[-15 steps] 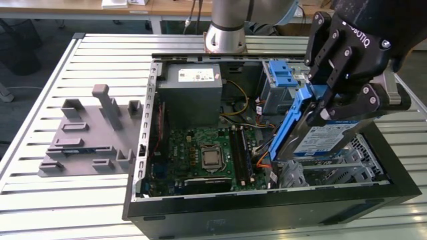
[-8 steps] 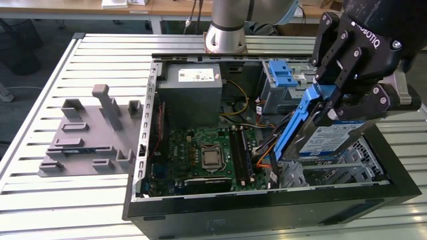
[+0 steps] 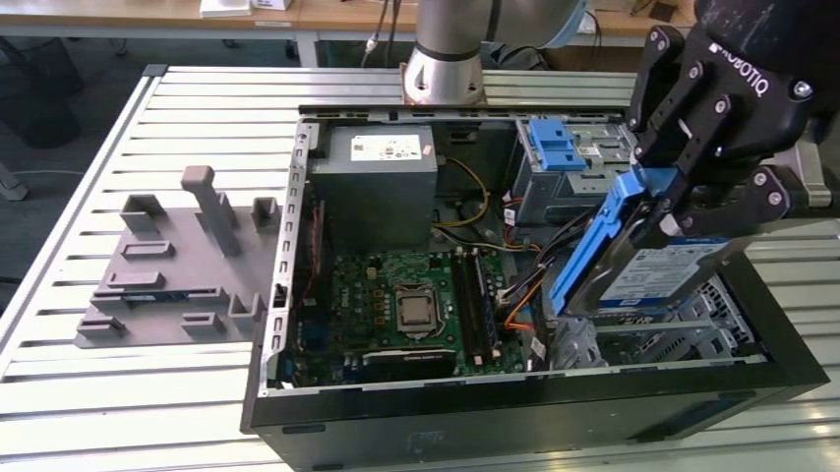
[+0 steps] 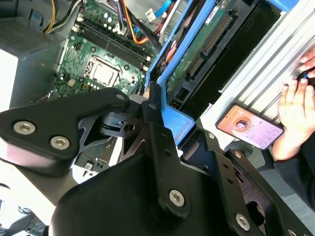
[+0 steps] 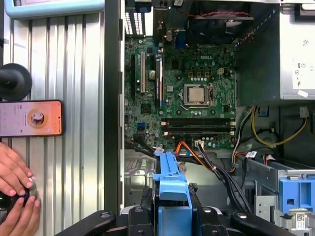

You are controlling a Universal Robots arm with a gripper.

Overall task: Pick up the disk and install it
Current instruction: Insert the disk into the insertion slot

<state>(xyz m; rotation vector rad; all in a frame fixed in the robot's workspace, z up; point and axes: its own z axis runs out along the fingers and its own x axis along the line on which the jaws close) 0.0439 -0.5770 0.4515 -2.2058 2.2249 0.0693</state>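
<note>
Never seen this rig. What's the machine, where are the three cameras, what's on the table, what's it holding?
One robot arm with a black pincer at its end. The exterior view watches from off the arm; both wrist views ride on the arm and look past the pincer. On the slatted metal table sit an open computer case and a grey plastic fixture. The pincer is shut on the disk, a blue-framed drive, held over the case. The first wrist view shows a person's hands near a phone on the table.
</note>
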